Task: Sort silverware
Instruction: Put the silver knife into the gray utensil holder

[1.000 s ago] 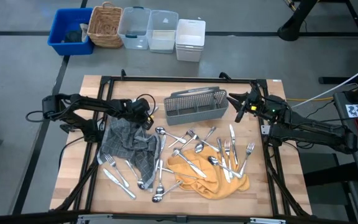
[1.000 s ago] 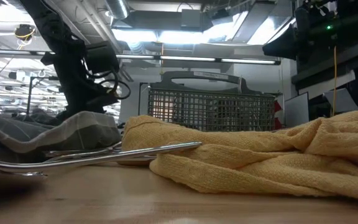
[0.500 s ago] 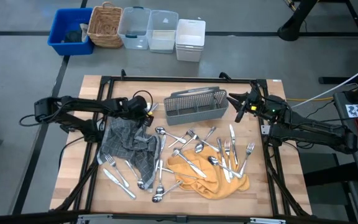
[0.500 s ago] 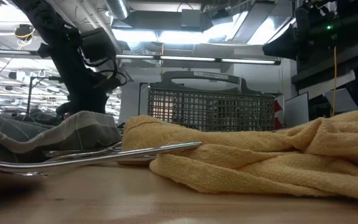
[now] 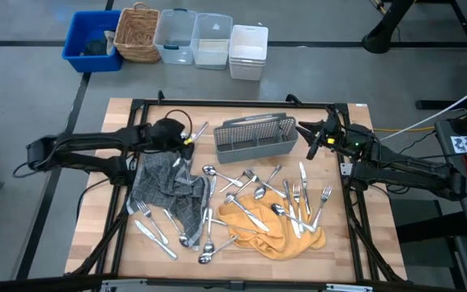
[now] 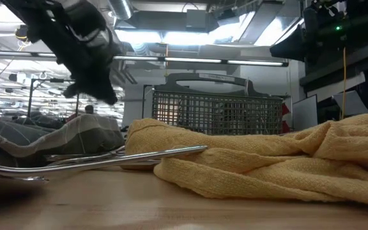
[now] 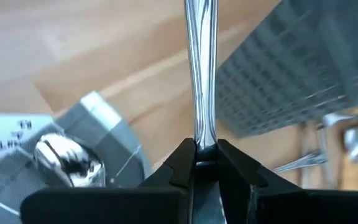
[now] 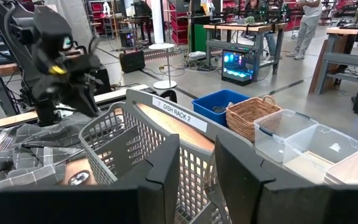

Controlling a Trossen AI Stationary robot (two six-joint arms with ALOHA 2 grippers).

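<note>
My left gripper (image 5: pixel 186 139) is shut on one slim piece of silverware (image 5: pixel 199 130), held off the table just left of the grey mesh caddy (image 5: pixel 255 138). Whether it is a fork, spoon or knife I cannot tell. The rest of the silverware (image 5: pixel 258 199) lies scattered on the wooden table, some on a yellow cloth (image 5: pixel 274 231) and some beside a grey checked cloth (image 5: pixel 164 186). My right gripper (image 5: pixel 305 139) is open at the caddy's right end (image 8: pixel 135 143). I cannot tell whether it touches the caddy. My left gripper pinches the piece's slim shaft (image 7: pixel 201 140) between its two fingers. The piece runs straight on from the fingertips toward the table's far edge, slanting right, its free end (image 5: pixel 206 125) clear of the table. The part behind the fingertips is hidden by the fingers.
The table's black frame rails (image 5: pixel 233 104) run around the edges. On the floor beyond the far edge stand a blue bin (image 5: pixel 92 40), a wicker basket (image 5: pixel 136 32), clear tubs (image 5: pixel 193 36) and a white tub (image 5: pixel 248 50).
My left gripper has risen and gone toward the table's far edge, carrying the silver piece clear of the grey checked cloth. It has tipped as it went, and the piece now points to the far edge and right, passing left of the caddy.
</note>
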